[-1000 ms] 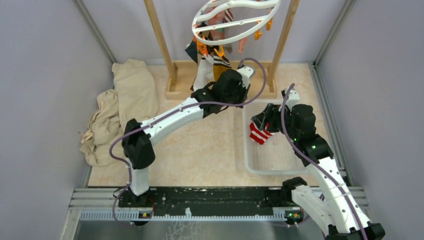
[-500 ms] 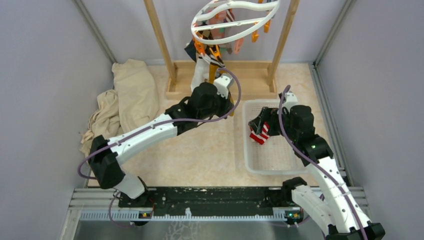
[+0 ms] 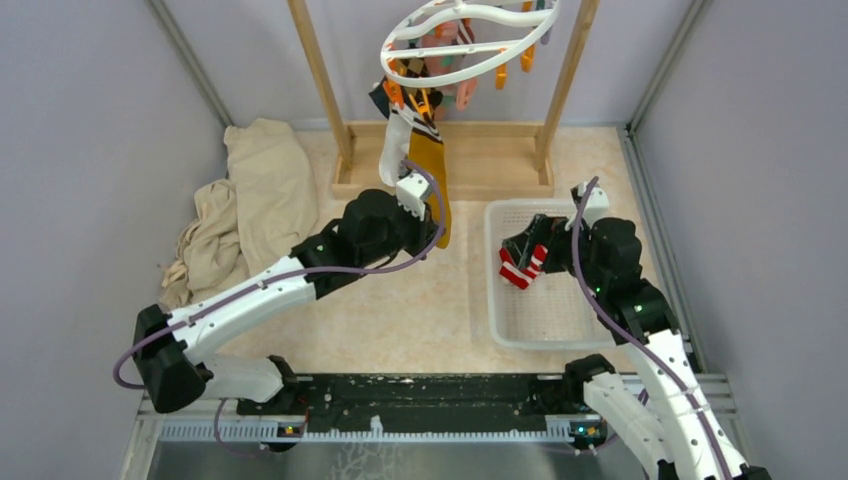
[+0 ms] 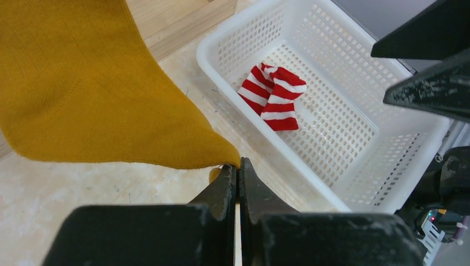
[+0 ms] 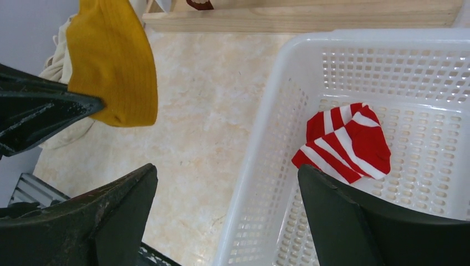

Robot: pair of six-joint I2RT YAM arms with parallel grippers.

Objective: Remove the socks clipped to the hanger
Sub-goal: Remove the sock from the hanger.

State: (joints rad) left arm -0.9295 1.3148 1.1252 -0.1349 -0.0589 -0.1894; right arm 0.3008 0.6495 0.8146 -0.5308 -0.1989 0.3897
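The white ring hanger (image 3: 470, 40) hangs from the wooden frame with several socks clipped under it. A mustard sock (image 3: 432, 175) stretches down from its orange clips beside a white sock (image 3: 393, 150). My left gripper (image 3: 436, 232) is shut on the mustard sock's (image 4: 83, 88) lower tip, pinched at the jaw tips (image 4: 238, 166). A red-white striped sock (image 5: 346, 144) lies loose on the floor of the white basket (image 5: 266, 138). My right gripper (image 5: 227, 177) stands wide open over the basket's left wall with nothing between its fingers. That striped sock (image 4: 274, 97) also shows in the left wrist view.
The wooden frame (image 3: 325, 90) with its base board (image 3: 490, 165) stands at the back. A heap of beige cloth (image 3: 240, 210) lies at the left wall. The perforated basket (image 3: 545, 335) sits right of centre, just right of the left gripper.
The right gripper opened wide, with the striped sock already lying in the basket. The left arm drew back towards the near left, pulling the mustard sock's tip with it.
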